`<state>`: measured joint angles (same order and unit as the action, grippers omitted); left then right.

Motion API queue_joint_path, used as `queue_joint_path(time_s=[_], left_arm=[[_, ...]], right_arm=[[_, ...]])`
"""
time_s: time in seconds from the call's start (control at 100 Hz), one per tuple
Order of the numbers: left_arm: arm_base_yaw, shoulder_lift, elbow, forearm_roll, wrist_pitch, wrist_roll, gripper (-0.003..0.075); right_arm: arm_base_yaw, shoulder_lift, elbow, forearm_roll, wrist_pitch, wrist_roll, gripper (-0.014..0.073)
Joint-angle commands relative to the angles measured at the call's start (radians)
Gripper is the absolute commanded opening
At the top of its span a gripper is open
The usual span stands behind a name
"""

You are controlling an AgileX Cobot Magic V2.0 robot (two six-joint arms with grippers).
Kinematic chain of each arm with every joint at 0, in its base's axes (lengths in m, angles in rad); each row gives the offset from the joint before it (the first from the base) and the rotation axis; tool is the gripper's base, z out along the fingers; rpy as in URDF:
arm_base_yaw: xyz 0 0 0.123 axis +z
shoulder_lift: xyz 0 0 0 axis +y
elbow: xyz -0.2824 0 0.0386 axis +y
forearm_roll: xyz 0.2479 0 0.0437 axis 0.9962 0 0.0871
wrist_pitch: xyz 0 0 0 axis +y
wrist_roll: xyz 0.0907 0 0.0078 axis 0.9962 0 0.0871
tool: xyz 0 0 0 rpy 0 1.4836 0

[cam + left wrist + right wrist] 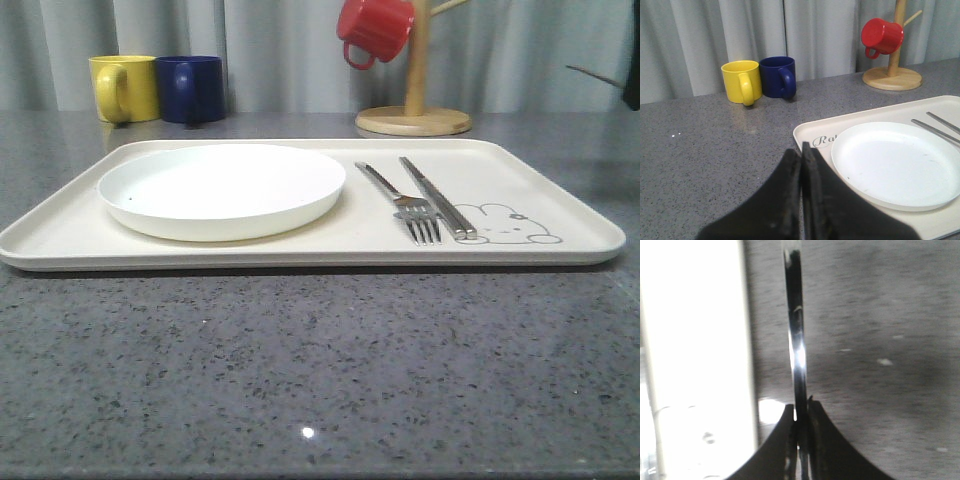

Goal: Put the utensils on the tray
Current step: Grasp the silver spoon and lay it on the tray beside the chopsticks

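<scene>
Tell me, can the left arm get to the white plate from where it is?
Probably yes. The left tool, shut and holding nothing, hangs just off the tray corner, and nothing stands between it and the white plate.

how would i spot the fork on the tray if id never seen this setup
Find the large cream tray on the grey counter, with a round white plate on its left part. Right of the plate lie two slim steel pieces side by side. The fork is the one nearer the plate, ending in tines, unlike the straight knife.
</scene>
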<state>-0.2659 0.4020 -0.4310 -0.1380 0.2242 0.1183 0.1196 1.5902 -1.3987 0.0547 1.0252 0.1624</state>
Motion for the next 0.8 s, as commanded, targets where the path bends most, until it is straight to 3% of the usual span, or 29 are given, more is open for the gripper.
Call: queue_joint_path(time_s=[0.0, 0.29, 0.69, 0.79], left_arm=[[-0.007, 0.007, -0.026, -0.003, -0.082, 0.000, -0.0019], [-0.007, 0.007, -0.026, -0.003, -0.082, 0.000, -0.0019], [-0.007, 0.007, -0.026, -0.003, -0.082, 0.000, -0.0019], [-0.007, 0.007, -0.026, -0.003, -0.082, 0.000, -0.0019]], right_arm=[[0.069, -0.035, -0.030, -0.019, -0.044, 0.058, -0.0057], [0.229, 0.013, -0.030, -0.110, -0.075, 0.207, -0.0057], [0.239, 0.120, -0.030, -0.103, -0.080, 0.211, -0.0054], [0.239, 0.131, -0.030, -0.101, -0.080, 0.211, -0.0012]])
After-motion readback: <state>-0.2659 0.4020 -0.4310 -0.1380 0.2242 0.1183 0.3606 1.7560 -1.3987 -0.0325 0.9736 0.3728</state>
